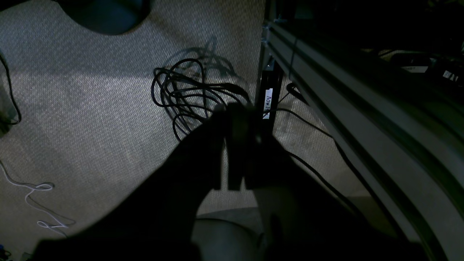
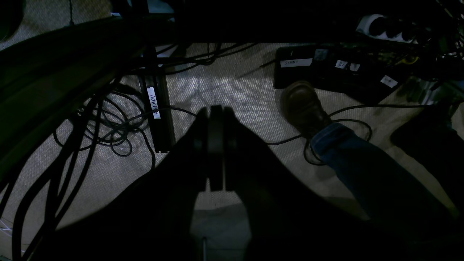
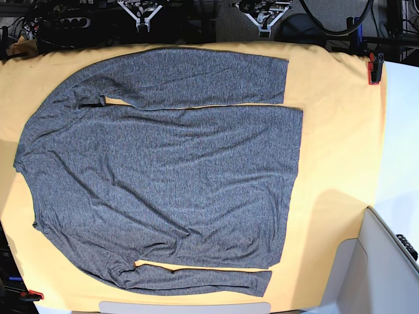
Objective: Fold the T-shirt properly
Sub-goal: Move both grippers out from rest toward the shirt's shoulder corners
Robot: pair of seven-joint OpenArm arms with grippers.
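Both grippers clenched empty: left gripper (image 1: pixel 235 108), right gripper (image 2: pixel 215 110) | dim | T-shirt (image 3: pixel 163 176) flat, fully in view

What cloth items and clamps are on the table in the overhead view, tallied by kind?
Grey long-sleeved T-shirt, spread flat: 1
Yellow-orange cloth sheet under it: 1
Red clamps on the sheet's edges, one at the upper right and one at the lower left: 2
Total: 4
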